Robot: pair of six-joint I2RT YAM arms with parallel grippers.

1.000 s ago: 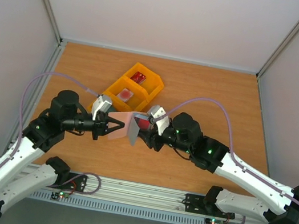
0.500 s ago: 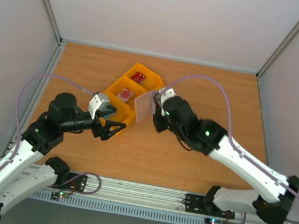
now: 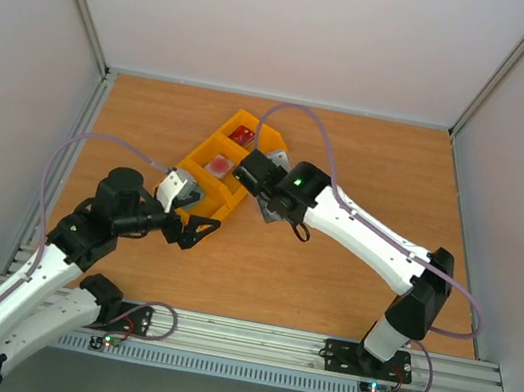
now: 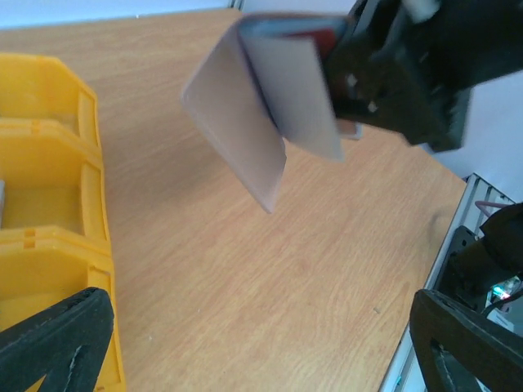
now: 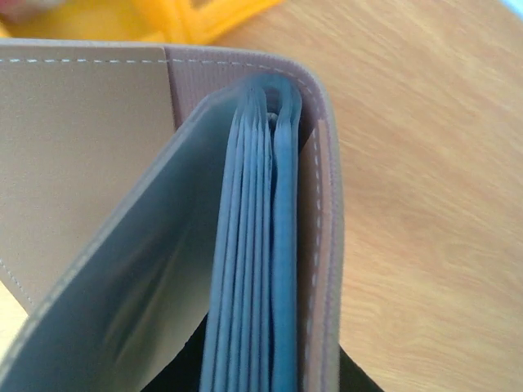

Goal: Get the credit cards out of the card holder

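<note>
Your left gripper stands wide open with nothing between its fingers. It sits just beside the near end of the yellow tray, left of centre in the overhead view.

Your right gripper is clamped on the card holder and holds it up off the wooden table, in the upper middle of the left wrist view. The holder hangs part open with its fold at the top and its taupe cover facing that camera. A strip of red shows inside it, close to the gripping fingers.

In the right wrist view the pale blue-grey pocket leaves form a narrow upright band in the middle of the frame, stacked close together. You cannot tell there whether a card sits among them.

In the tray, a dark red card lies in the far compartment. A whitish-pink card with a red blotch lies in the middle one.
</note>
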